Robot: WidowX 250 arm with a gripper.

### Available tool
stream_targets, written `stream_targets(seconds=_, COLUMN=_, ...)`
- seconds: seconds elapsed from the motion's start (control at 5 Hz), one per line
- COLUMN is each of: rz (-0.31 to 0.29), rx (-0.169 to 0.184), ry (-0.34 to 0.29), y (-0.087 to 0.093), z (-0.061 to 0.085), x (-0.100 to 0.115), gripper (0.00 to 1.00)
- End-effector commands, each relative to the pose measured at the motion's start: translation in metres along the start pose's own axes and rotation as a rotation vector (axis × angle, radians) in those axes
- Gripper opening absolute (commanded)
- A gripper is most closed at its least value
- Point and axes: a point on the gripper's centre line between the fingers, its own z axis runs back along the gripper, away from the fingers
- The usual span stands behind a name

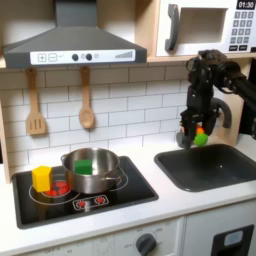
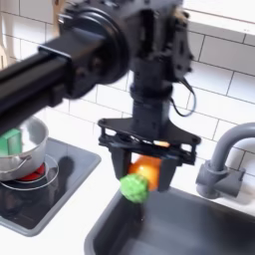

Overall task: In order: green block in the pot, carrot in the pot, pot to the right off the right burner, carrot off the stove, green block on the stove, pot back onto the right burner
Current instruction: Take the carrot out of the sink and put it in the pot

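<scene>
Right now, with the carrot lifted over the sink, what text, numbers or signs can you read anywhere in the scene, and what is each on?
"01:30": on the microwave display, at the top right of the first exterior view; digits small, so this is my best reading.
Microwave keypad: button marks too small to read.
Range hood controls: small symbols and a rising level mark, no readable words.
Stove front edge: red control marks, blurred, unreadable.
Oven knob panel: nothing legible.
</scene>
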Motion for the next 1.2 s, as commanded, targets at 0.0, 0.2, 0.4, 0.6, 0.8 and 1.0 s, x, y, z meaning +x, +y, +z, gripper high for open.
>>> stream_targets(seconds=0.0, rz=0.043, rx=0.009, ry=-0.008, y=0.023, z=0.012, x=0.006, gripper=0.00)
stream_targets(seconds=0.2, rz=0.079, rx=0.021, ry=-0.022, y=0.038, z=0.015, x=0.010, gripper=0.00)
stream_targets(seconds=0.4, rz=0.093, rx=0.029, ry=-0.029, y=0.051, z=0.016, x=0.016, gripper=0.00)
stream_targets(seconds=0.6, rz=0.106, rx=0.034, ry=-0.054, y=0.061, z=0.023, x=0.021, gripper=0.00)
stream_targets(seconds=0.8, rz=0.115, rx=0.048, ry=-0.064, y=0.071, z=0.024, x=0.028, gripper=0.00)
stream_targets(seconds=1.0, rz=0.136, rx=0.058, ry=-0.058, y=0.081, z=0.021, x=0.033, gripper=0.00)
